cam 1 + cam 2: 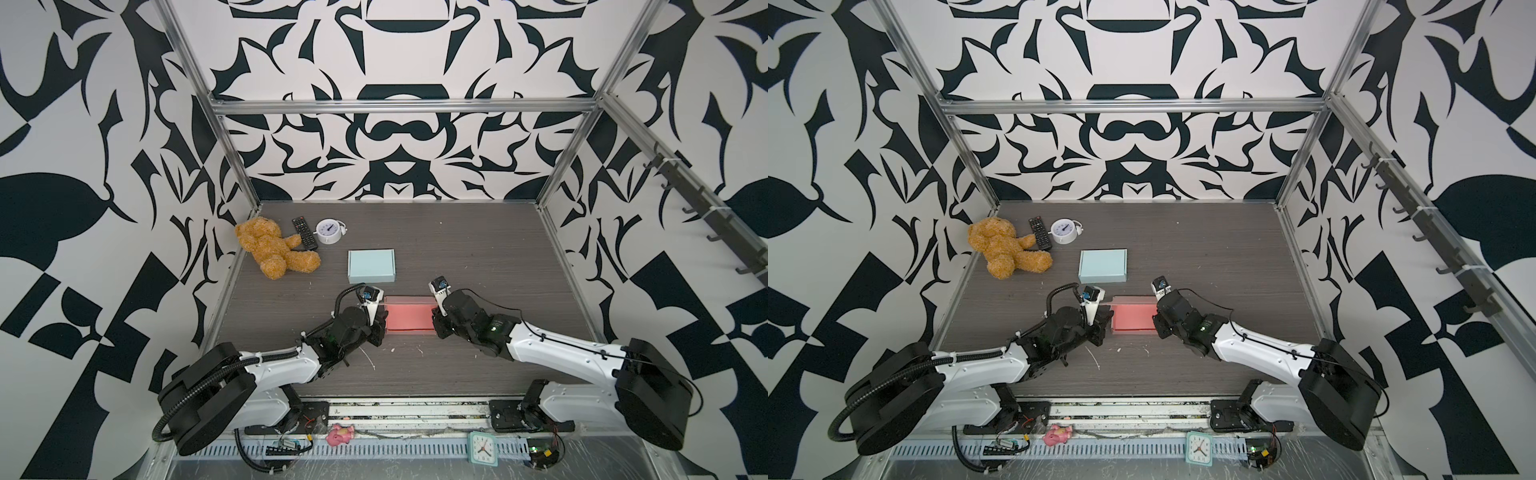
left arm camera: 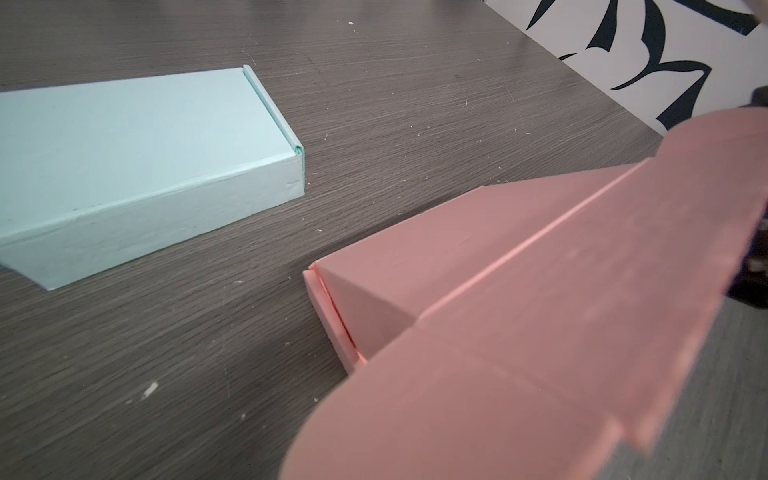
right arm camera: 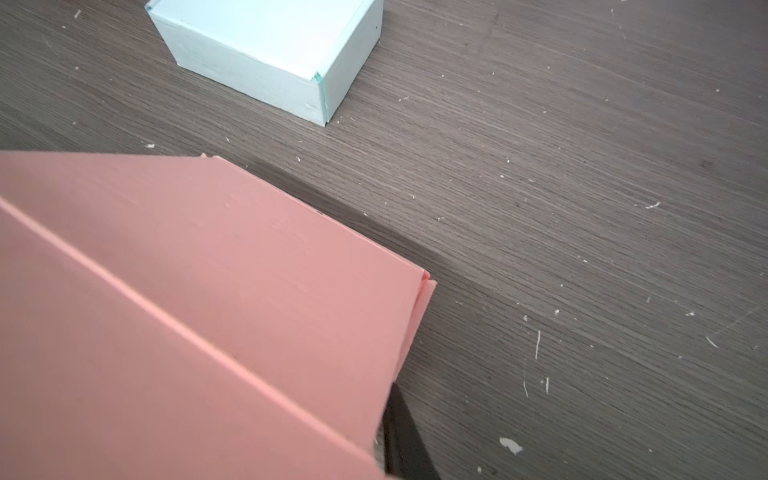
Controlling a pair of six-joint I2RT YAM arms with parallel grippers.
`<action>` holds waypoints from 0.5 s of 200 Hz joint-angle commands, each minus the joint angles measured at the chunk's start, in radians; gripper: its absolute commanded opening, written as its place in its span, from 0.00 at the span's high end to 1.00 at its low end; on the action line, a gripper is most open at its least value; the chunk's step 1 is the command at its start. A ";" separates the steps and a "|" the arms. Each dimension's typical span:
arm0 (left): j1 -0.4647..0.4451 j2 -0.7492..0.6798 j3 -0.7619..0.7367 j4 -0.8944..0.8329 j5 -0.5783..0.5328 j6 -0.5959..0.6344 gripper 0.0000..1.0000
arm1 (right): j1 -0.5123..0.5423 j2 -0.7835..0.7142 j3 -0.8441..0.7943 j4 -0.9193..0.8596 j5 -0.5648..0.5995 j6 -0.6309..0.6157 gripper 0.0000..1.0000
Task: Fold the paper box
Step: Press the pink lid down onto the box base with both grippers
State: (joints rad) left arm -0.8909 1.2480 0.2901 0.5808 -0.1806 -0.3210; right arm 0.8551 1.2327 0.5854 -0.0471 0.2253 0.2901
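Top views both show a bear (image 1: pixel 272 249), remote (image 1: pixel 304 232) and clock (image 1: pixel 329 232) by the desk's (image 1: pixel 478 249) back-left corner, well apart from the work. A closed blue box (image 1: pixel 371 266) lies near the middle. Just in front of it, toward the front edge, sits the pink box (image 1: pixel 409 318), with the left hand (image 1: pixel 379 328) at its left end and the right hand (image 1: pixel 437 326) at its right end. The left hand is closed, though whether it pinches card is hidden. I cannot tell the right hand's state. Wrist views show what looks like the creased lid (image 2: pixel 540 311), raised over the base, so closing it seems the step. Both hands should, I judge, move level together, tucking the side flaps inside the walls without shoving the base toward the blue box. No brand or legible writing shows, and the clock's numerals are too small.
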 commanded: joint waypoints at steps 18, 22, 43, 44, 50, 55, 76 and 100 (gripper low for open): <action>-0.020 0.011 -0.026 0.015 -0.014 -0.010 0.93 | 0.015 -0.036 -0.014 0.024 0.010 0.021 0.80; -0.020 0.011 -0.025 0.015 -0.016 -0.009 0.93 | 0.015 -0.038 -0.017 0.024 0.012 0.022 0.79; -0.023 0.017 -0.029 0.019 -0.023 -0.011 0.93 | 0.016 -0.046 -0.030 0.028 0.015 0.023 0.76; -0.023 0.018 -0.029 0.018 -0.024 -0.011 0.93 | 0.016 -0.046 -0.031 0.028 0.015 0.023 0.75; -0.024 0.019 -0.029 0.020 -0.026 -0.012 0.93 | 0.016 -0.049 -0.036 0.030 0.015 0.023 0.74; -0.024 0.019 -0.031 0.022 -0.026 -0.013 0.93 | 0.015 -0.053 -0.040 0.031 0.014 0.024 0.73; -0.030 0.019 -0.032 0.023 -0.031 -0.012 0.93 | 0.016 -0.061 -0.054 0.034 0.018 0.028 0.67; -0.031 0.018 -0.030 0.022 -0.037 -0.011 0.93 | 0.015 -0.075 -0.067 0.038 0.021 0.030 0.62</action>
State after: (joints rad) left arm -0.9150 1.2545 0.2852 0.5945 -0.2104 -0.3218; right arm 0.8658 1.1885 0.5278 -0.0391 0.2260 0.3122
